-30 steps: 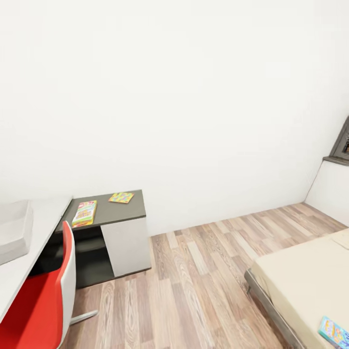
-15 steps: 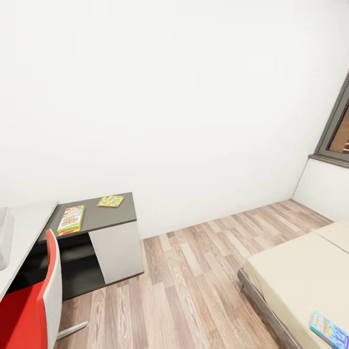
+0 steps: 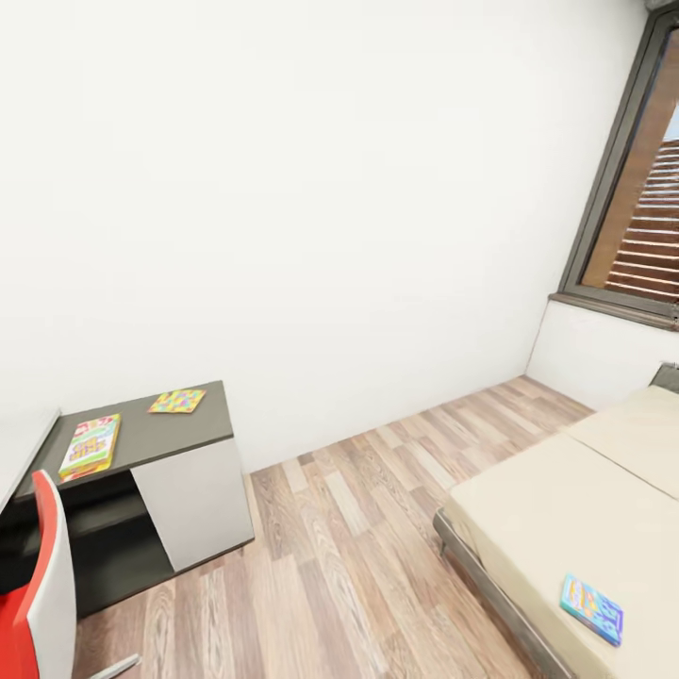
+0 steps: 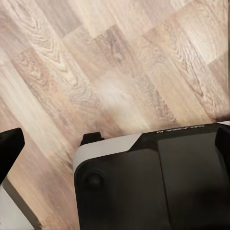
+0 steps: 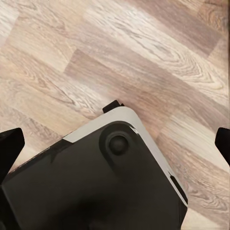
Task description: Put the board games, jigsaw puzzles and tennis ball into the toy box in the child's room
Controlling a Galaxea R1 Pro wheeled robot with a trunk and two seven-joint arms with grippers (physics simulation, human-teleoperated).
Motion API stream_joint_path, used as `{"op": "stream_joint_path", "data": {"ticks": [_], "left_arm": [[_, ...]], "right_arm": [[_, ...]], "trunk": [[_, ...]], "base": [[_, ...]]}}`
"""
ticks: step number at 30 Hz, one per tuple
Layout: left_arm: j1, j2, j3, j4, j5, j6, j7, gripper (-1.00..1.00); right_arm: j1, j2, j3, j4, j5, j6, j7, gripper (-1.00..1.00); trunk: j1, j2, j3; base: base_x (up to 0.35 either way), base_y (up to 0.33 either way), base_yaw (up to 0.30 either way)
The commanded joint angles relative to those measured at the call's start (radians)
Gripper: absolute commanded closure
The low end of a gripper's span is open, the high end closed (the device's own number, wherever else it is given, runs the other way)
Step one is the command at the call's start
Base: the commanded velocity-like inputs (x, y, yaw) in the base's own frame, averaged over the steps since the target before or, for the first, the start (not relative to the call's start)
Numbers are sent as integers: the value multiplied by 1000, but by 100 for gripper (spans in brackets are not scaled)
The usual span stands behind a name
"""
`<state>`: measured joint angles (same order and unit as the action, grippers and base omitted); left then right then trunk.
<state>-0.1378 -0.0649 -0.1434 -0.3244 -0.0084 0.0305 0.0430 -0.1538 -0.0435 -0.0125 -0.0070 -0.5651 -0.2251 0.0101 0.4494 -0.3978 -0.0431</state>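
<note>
We were looking across the room, with the dark wing of the bench (image 3: 179,436) at lower left of the head view. On it lay a game box (image 3: 91,445), and just beyond it, apart, a puzzle (image 3: 176,401). At lower right sat the bed (image 3: 566,509), and on it a second game box (image 3: 591,608), near the frame's bottom edge. The red chair (image 3: 38,604) poked in at the bottom left corner. We could not see the toy box, the ball or the other toys from here.

What could go wrong, in our judgement? The bed frame's near corner and the chair both sat close to our path, so a careless turn of the base could clip either one. The game box on the bed lay flat on a soft mattress; a flat thing like that might be hard to get under and could slide away from a clumsy reach.

The two wrist views gave us what the head view did not: the plank floor (image 4: 96,62) straight below and the robot's own dark base (image 5: 96,187). In both, dark fingertips sat at opposite frame edges with nothing between, so we judged the left jaws (image 4: 115,143) and right jaws (image 5: 115,143) released and empty.
</note>
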Motion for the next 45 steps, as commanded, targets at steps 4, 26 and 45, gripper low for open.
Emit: {"op": "stream_joint_path", "data": {"ticks": [4, 26, 45], "left_arm": [[0, 1, -6, -2, -1, 3, 5, -100], [0, 1, -8, 8, -1, -31, 3, -100], [0, 1, -8, 9, -1, -34, 3, -100]], "right_arm": [[-1, 0, -1, 1, -4, -2, 1, -100], [-1, -1, -3, 1, -9, -3, 1, -100], [-1, -1, -1, 1, -9, -3, 2, -100]], "trunk": [[1, -2, -1], [1, -2, 8], [1, -2, 11]], "base": [[0, 0, -262], [138, 75, -272], [192, 133, -278]]}}
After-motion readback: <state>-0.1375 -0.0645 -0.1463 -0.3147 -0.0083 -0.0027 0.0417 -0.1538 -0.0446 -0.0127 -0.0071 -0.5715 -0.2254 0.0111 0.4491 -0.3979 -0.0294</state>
